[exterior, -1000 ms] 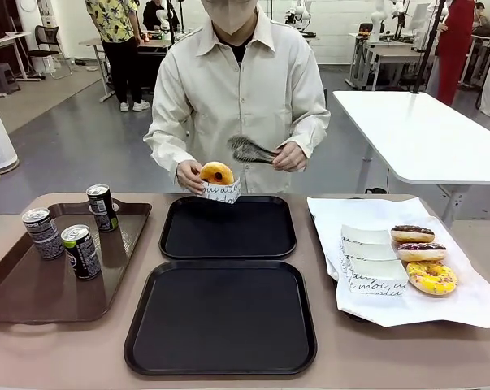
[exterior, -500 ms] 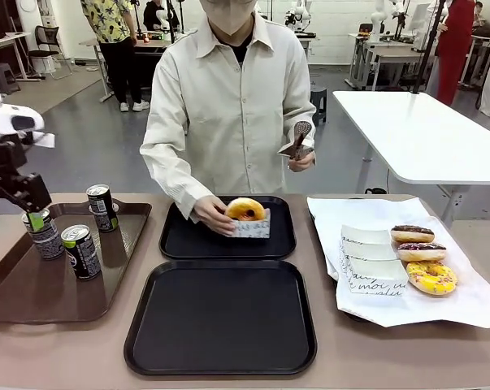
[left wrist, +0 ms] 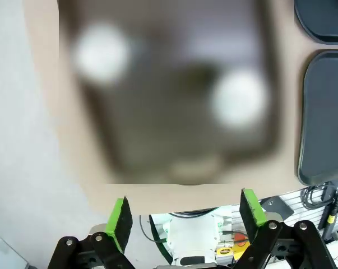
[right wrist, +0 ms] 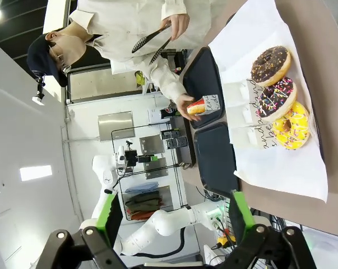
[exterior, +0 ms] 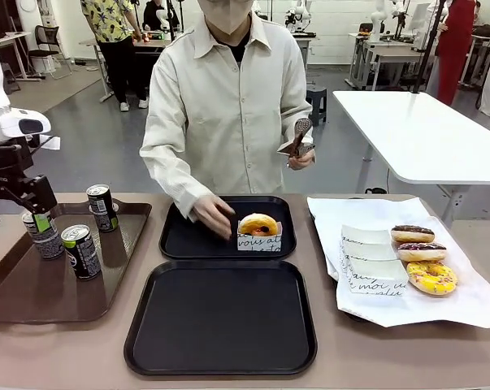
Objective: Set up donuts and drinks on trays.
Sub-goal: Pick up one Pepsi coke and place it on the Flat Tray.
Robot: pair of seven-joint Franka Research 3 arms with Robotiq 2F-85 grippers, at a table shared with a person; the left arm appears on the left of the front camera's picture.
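A golden donut (exterior: 258, 224) in a white printed sleeve stands on the far black tray (exterior: 194, 238), and the person's hand (exterior: 215, 216) is just left of it. The near black tray (exterior: 220, 318) holds nothing. Three dark cans (exterior: 80, 251) stand on the brown tray (exterior: 33, 296). My left gripper (exterior: 15, 218) hangs open over the leftmost can (exterior: 48, 242); its wrist view shows open pads (left wrist: 119, 216) above blurred can tops (left wrist: 239, 101). My right gripper (right wrist: 174, 212) is open and empty, far from three iced donuts (right wrist: 276, 98).
Three iced donuts (exterior: 421, 252) and empty paper sleeves (exterior: 373, 262) lie on a white paper sheet (exterior: 472, 305) at the right. The person holds tongs (exterior: 298, 138) raised in the other hand. A white table (exterior: 423, 130) stands behind on the right.
The person lowered the sleeved donut onto the far tray and let it go. My left arm came into view at the left, over the cans.
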